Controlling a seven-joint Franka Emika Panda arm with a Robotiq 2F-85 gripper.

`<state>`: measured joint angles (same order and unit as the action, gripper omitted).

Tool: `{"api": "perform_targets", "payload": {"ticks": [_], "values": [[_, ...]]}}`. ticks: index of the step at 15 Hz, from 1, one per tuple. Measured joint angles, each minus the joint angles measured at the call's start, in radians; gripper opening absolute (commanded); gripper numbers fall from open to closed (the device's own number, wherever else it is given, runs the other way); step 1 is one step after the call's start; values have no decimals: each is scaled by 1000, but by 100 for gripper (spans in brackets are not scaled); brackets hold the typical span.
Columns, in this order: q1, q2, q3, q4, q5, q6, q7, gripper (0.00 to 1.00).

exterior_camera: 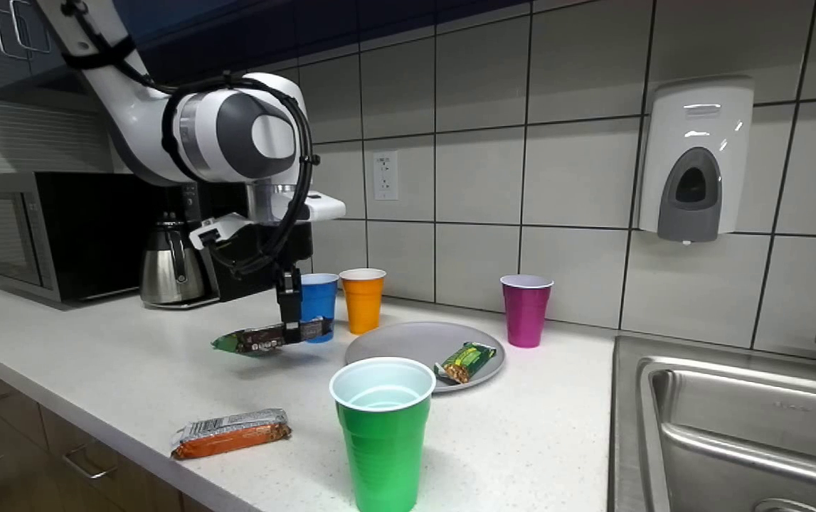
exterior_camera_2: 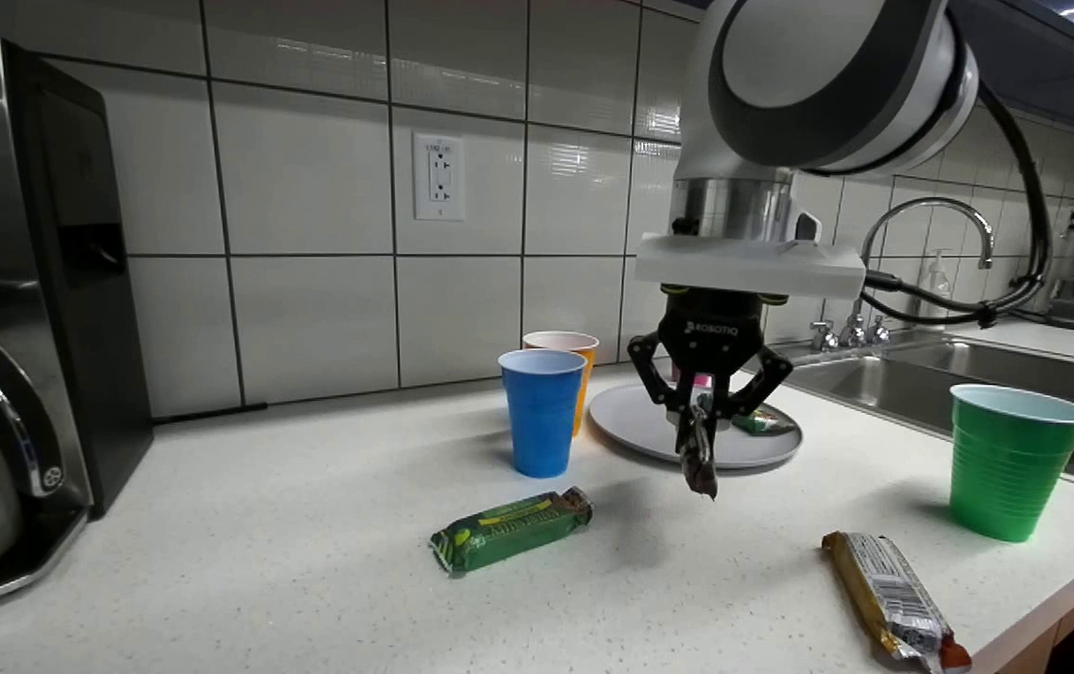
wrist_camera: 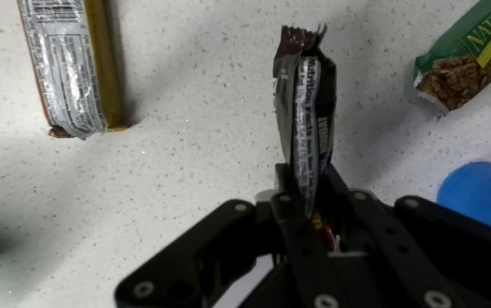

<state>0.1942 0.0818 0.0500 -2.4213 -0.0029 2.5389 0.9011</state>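
Gripping a brown bar point(wrist_camera: 306, 111) in midair, the gripper point(exterior_camera_2: 697, 434), closed but for the bar's thickness, hangs above the counter point(exterior_camera_2: 293, 496). A green bar point(exterior_camera_2: 512, 532) lies near a blue cup point(exterior_camera_2: 543, 417); a silver bar point(exterior_camera: 232, 431) rests near a green cup point(exterior_camera: 385, 448). A second green bar point(exterior_camera: 467, 363) sits on a gray plate point(exterior_camera: 408, 341), near a purple cup point(exterior_camera: 526, 314).

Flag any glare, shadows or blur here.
In the wrist view, the gripper looks dark and soft and the silver wrapper shines; in an exterior view, the soap dispenser carries bright highlights; in an exterior view, reflections streak the wall tiles and faint shadows mark the counter.
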Motion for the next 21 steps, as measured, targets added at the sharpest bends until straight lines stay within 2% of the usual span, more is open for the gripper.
{"api": "perform_targets", "payload": {"ticks": [5,12,21], "values": [[-21,-39,0,2,-4,-86,-25,5],[-82,-39,-19,51,-17,-177,-144,5],[-138,46,-71,149,-88,-210,-330,5]]}}
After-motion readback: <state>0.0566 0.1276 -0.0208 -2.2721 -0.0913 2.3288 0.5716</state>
